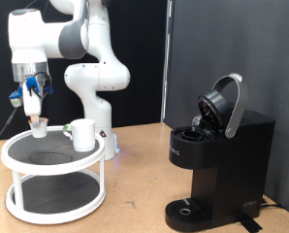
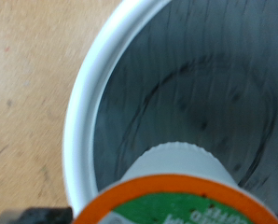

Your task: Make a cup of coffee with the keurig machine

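In my wrist view, a pod (image 2: pixel 181 191) with an orange rim and a white ribbed body fills the near part of the picture, right against the camera. Behind it I see the dark top of a round stand (image 2: pixel 92 84) with a white rim, and beyond that the tan desk (image 2: pixel 27 84).

In the exterior view, the two-tier white stand sits at the desk's left edge. My hand (image 1: pixel 34 112) hangs over the stand's top tier, at its left side, pointing straight down. Its fingers are closed around the small pod, which is held clear above the tier's surface. The cup (image 1: pixel 82 134) stands upright on the same tier, near its right side, apart from the hand.

Well apart, toward the desk's right edge, stands the keurig (image 1: pixel 217 165). Its domed lid (image 1: pixel 222 105) is raised, with the silver handle arching over it. Its round drip base holds nothing.
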Robot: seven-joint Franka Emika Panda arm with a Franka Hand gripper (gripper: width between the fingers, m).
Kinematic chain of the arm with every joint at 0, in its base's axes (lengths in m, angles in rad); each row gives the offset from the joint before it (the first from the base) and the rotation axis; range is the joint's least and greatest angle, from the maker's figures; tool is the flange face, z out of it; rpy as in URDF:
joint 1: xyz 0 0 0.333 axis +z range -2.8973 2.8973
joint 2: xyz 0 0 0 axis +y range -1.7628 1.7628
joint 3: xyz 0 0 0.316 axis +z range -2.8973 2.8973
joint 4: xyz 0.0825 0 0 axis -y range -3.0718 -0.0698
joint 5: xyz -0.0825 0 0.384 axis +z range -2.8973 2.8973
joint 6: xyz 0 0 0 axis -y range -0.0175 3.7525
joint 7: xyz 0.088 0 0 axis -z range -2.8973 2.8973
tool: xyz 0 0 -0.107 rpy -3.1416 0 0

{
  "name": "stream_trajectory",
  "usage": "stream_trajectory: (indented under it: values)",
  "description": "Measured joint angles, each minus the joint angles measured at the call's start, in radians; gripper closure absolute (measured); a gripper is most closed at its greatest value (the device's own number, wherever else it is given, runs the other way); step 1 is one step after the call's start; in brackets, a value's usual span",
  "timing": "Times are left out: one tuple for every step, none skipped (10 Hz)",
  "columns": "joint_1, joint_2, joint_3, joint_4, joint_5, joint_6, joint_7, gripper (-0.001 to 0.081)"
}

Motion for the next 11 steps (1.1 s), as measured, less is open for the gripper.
stream_trajectory:
  values:
    - [0.022,0.0,-0.007,0.007,0.078,-0.009,-0.019,0.0427]
    - [0.048,0.0,-0.01,0.02,0.155,-0.035,-0.034,0.0427]
    - [0.078,0.0,-0.008,0.037,0.227,-0.056,-0.036,0.0427]
    - [0.107,-0.001,-0.003,0.049,0.281,-0.064,-0.034,0.0427]
    - [0.127,-0.001,0.01,0.057,0.313,-0.064,-0.019,0.0427]
    - [0.138,-0.002,0.034,0.064,0.323,-0.064,0.014,0.0427]
    - [0.14,-0.002,0.049,0.067,0.324,-0.064,0.045,0.0427]
    - [0.14,-0.002,0.046,0.066,0.324,-0.064,0.04,0.0427]
    - [0.145,-0.001,0.042,0.069,0.354,-0.084,0.033,0.0427]
    - [0.158,0.004,0.035,0.084,0.414,-0.13,0.009,0.0427]
    - [0.178,0.015,0.032,0.112,0.464,-0.185,-0.005,0.0427]
